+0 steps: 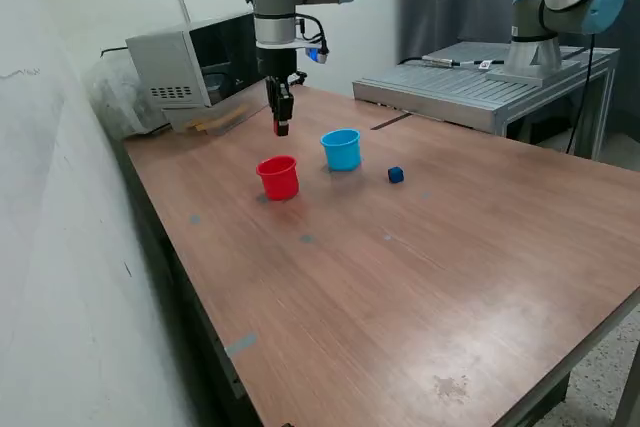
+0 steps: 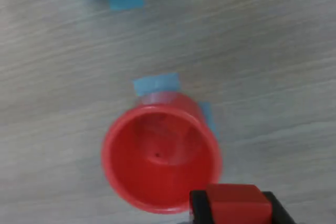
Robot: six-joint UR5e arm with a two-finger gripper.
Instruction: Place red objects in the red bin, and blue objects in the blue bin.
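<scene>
1. Wooden table (image 1: 420,277): red cup (image 1: 278,177) and light blue cup (image 1: 341,149) stand upright near each other.
2. Gripper (image 1: 281,125) hangs above the red cup, clamped on a red cube (image 2: 236,203). Release not yet made.
3. Red cup interior looks empty; blue cup contents unreadable.
4. One dark blue cube (image 1: 396,175) left loose beside the blue cup.

Exterior oblique, wrist overhead, sharing red cup (image 1: 278,177)

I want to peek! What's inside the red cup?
Nothing yet. The wrist view looks straight into the red cup and shows only its bare bottom. The red cube is held in the jaws above the rim.
</scene>
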